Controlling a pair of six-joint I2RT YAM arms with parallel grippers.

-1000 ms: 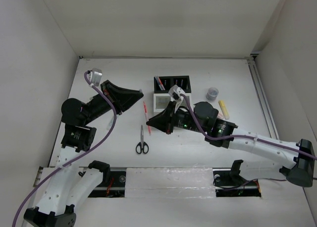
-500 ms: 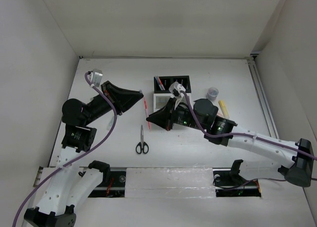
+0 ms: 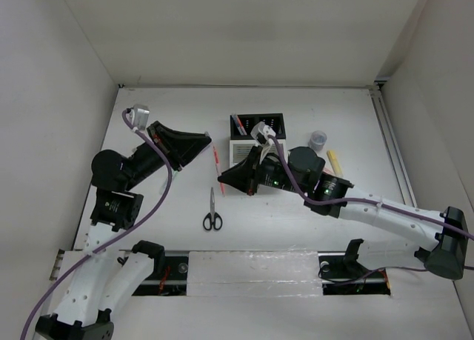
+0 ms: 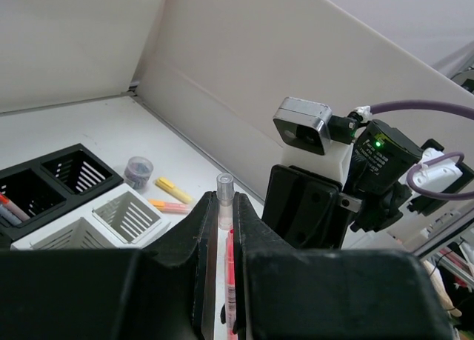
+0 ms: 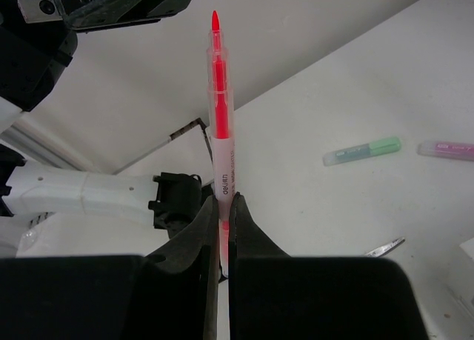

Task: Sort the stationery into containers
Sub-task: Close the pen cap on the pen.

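Note:
My right gripper [image 3: 223,178] is shut on a red pen [image 5: 220,125] whose bare tip points at my left gripper [image 3: 209,141]. In the top view the red pen [image 3: 217,161] spans the gap between the two grippers, left of the containers. My left gripper [image 4: 222,197] is shut on a clear pen cap [image 4: 224,186]. The containers are a black pair [image 3: 259,124] joined to a white pair [image 3: 238,154]; several pens [image 3: 238,124] stand in the left black one. Black-handled scissors [image 3: 212,211] lie in front of the pen.
A small clear plastic tub and a yellow highlighter [image 3: 335,162] lie right of the containers, with an orange highlighter [image 4: 172,206] beside them. Green [image 5: 363,150] and pink [image 5: 446,150] highlighters lie on the table beneath the left arm. Walls enclose the table.
My right gripper has stayed nearly in place with the red pen. The left gripper has drawn back slightly to the left and away.

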